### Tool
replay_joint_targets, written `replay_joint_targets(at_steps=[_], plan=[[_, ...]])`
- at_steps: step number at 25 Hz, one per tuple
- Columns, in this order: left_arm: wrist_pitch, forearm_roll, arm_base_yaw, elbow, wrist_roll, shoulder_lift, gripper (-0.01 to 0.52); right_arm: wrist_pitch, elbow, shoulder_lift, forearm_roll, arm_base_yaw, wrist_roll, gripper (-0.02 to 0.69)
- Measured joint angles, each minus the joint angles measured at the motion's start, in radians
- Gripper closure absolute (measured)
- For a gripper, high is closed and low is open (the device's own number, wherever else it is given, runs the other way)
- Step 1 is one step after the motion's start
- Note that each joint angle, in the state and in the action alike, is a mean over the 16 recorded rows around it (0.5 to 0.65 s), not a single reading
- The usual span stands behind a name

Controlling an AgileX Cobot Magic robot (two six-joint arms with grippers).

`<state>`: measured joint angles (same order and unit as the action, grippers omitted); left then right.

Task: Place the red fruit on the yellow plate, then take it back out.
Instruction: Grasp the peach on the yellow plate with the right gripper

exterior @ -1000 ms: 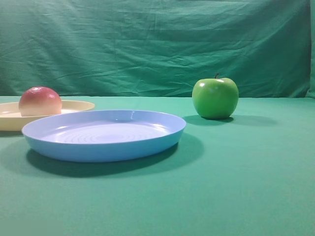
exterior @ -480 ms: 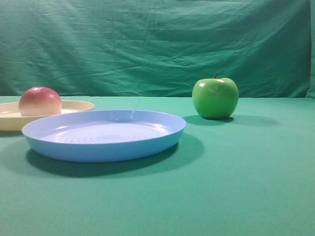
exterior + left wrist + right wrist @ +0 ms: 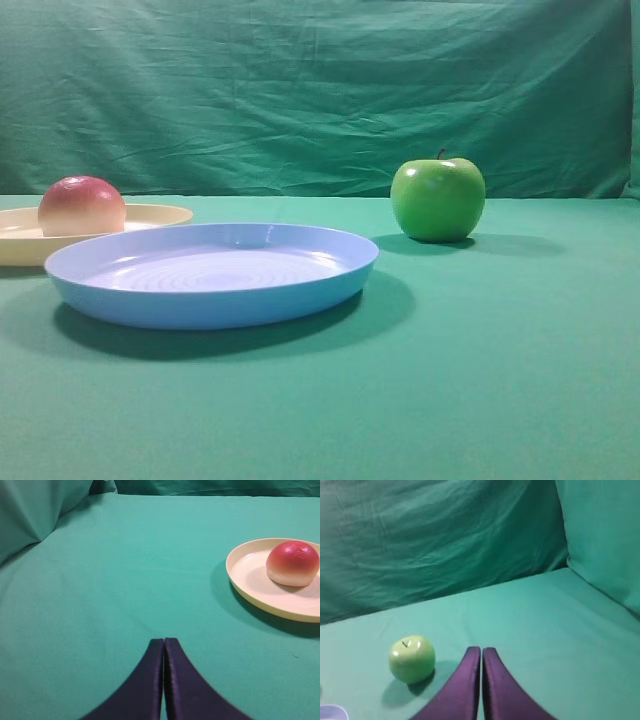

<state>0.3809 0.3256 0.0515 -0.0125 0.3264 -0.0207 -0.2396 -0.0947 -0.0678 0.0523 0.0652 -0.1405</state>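
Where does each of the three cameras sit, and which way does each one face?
Exterior high: low by the table, facing the green backdrop; shows the red fruit on the yellow plate, blue plate, green apple; no robot parts.
Left wrist: behind the shut left gripper, looking across the cloth at fruit and yellow plate.
Right wrist: behind the shut right gripper, facing the apple.
Shared: fruit and yellow plate in exterior and left wrist; apple in exterior and right wrist.

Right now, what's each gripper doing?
Left gripper: closed, holding nothing.
Right gripper: closed, holding nothing.
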Motion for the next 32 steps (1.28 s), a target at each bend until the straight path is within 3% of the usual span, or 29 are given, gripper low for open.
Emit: replay_joint_targets(at_steps=[9, 20, 32], plan=[[0.000, 0.000, 0.000, 0.000, 0.000, 0.000, 0.514, -0.042, -0.268, -0.279, 0.033, 0.075, 0.017, 0.665], [0.000, 0.000, 0.000, 0.000, 0.000, 0.000, 0.514, -0.111, -0.553, -0.703, 0.037, 0.293, 0.051, 0.665], [0.000, 0.000, 0.000, 0.000, 0.000, 0.000, 0.514, 0.091, -0.643, -0.973, 0.043, 0.524, 0.061, 0.665]])
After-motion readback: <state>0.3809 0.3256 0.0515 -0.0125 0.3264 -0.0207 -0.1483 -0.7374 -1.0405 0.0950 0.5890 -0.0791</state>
